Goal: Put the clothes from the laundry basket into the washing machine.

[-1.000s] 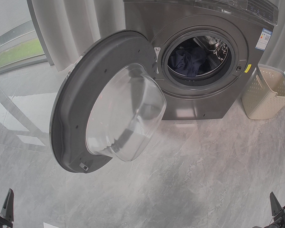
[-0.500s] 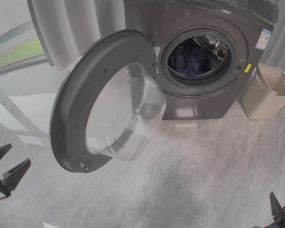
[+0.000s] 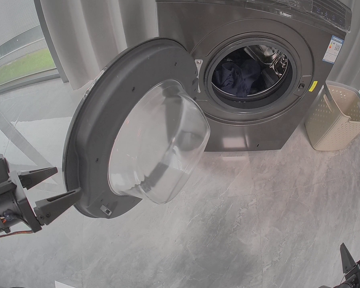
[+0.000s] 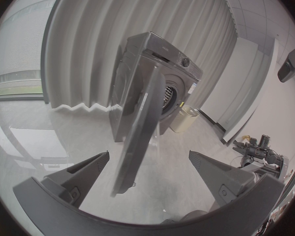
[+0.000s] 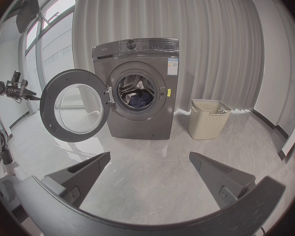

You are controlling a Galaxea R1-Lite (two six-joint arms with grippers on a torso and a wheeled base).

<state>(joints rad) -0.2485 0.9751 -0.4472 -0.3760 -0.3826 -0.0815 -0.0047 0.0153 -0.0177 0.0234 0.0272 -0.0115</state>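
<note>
Looking down in the head view, I find my left gripper (image 3: 68,180) spread open at the lower left of the frame. Its fingertips are just beside the lower left rim of the open door (image 3: 108,113) of the washing machine (image 3: 244,17). Dark clothes (image 3: 236,79) lie in the drum at upper centre, and the laundry basket (image 3: 332,121) stands at the right edge. My right gripper (image 3: 354,241), also open, sits in the lower right corner, well apart from the door.

In the left wrist view the door (image 4: 141,122) stands edge-on between my parted fingers, its long edge running up and down the frame.

In the right wrist view the basket (image 5: 208,122) looks empty, so I judge the door comes next, and my left arm is nearer.
</note>
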